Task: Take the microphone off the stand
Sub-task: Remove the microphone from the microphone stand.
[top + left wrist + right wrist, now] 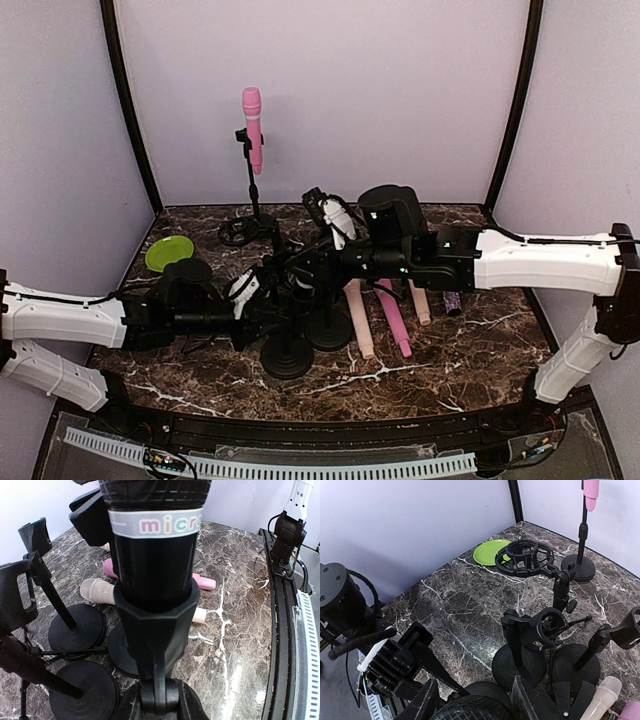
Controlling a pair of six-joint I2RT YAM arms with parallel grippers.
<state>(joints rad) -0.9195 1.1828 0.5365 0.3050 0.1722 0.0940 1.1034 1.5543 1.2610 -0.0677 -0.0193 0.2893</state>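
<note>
Trouble lies mostly in the snug clip point(155, 617): the black microphone point(155, 555) sits deep in it on its stand point(159, 692), near the middle of the worktop point(235, 630). The right tool point(472, 707) is clamped round the mesh head, and the left tool point(160, 709) seems pinched on the stand's stem just under the clip. A pull off the clip's axis could slip off the round mesh, or drag the stand out of that thin hold into the neighbouring stands point(75, 630).

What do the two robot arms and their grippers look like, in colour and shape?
The left arm and right arm both have white, rounded shell links joined by black joints and black wrist sections. Thin black cables run along them. The right gripper has black, angular fingers.
</note>
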